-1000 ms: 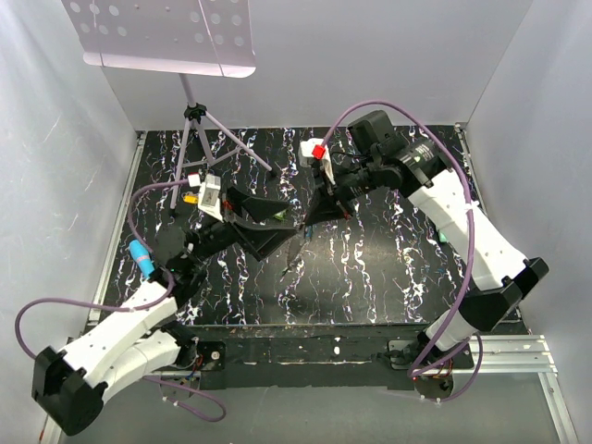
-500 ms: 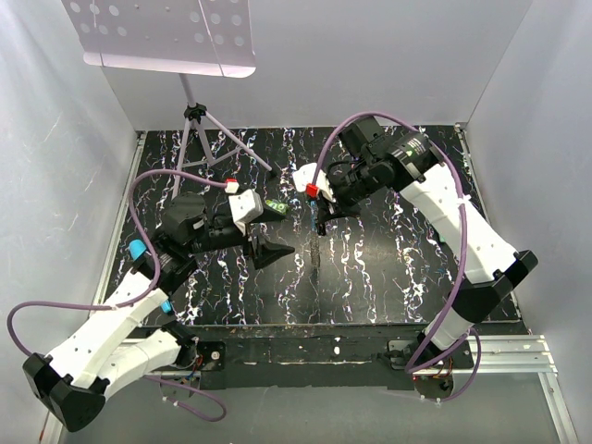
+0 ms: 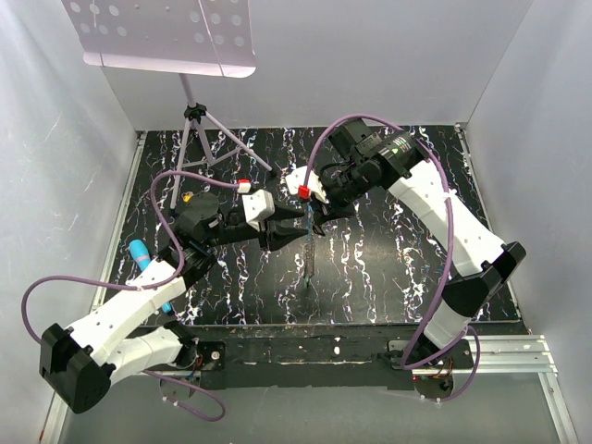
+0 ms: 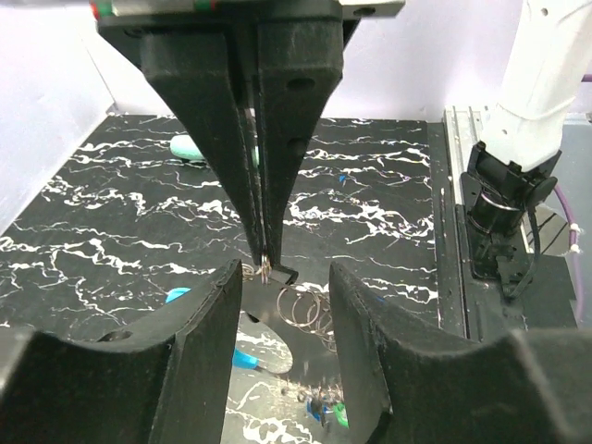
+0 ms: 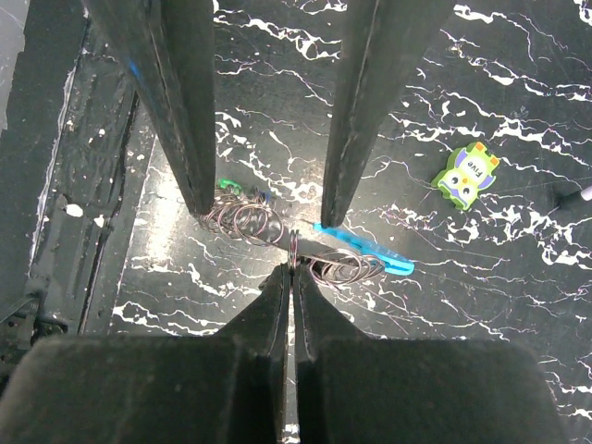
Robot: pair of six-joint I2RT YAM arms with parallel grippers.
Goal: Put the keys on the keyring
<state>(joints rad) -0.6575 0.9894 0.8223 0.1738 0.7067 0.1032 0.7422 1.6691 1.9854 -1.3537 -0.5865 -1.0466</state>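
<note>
Right wrist view: right fingers (image 5: pixel 268 356) pressed together, pinching a thin wire ring of the keyring (image 5: pixel 344 269); left fingers (image 5: pixel 176 92) apart, one on each side.

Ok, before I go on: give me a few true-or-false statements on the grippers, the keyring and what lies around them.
1. The right gripper is shut on the keyring. True.
2. The left gripper is clamped on the keyring as well. False: its jaws stand apart, on either side of the right gripper's tips.
3. The green toy lies on the table, apart from both grippers. True.
4. The keyring lies flat on the table. False: it hangs from the right gripper's pinch.
5. The blue clip is on the keyring. True.
</note>
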